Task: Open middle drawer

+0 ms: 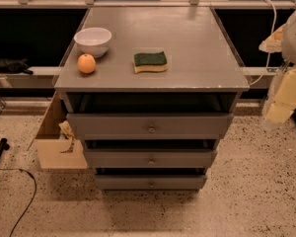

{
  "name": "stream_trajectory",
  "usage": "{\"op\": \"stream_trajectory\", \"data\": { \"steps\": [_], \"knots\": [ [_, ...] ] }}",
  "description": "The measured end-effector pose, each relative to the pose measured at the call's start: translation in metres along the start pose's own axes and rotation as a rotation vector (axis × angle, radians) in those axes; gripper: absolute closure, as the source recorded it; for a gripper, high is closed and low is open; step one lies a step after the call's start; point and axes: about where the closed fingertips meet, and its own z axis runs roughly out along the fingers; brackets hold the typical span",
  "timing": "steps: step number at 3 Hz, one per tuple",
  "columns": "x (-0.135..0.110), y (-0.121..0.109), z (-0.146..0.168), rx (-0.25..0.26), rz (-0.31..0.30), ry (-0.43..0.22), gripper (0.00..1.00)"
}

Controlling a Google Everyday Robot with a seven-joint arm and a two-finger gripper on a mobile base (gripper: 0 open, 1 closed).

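Camera view: flat grey middle drawer point(118, 158) w/ round metal knob point(151, 160); pincer point(282, 102) far right, grip can't tell

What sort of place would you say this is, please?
Probably a robot test lab, not a home: a grey cabinet stands on speckled floor, a cable trails left, and the gripper hangs at the right edge, clear of the middle drawer.
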Motion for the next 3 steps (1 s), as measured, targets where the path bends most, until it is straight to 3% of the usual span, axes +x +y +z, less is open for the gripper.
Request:
{"op": "stream_trajectory", "data": {
  "steps": [1, 2, 3],
  "knots": [
    [-0.001, 0.000, 0.000, 0.004, 0.001, -0.002, 0.00],
    [0.003, 0.010, 0.014, -0.026, 0.040, -0.040, 0.00],
    [0.000, 0.031, 0.039, -0.060, 0.066, -0.062, 0.00]
  ]
}}
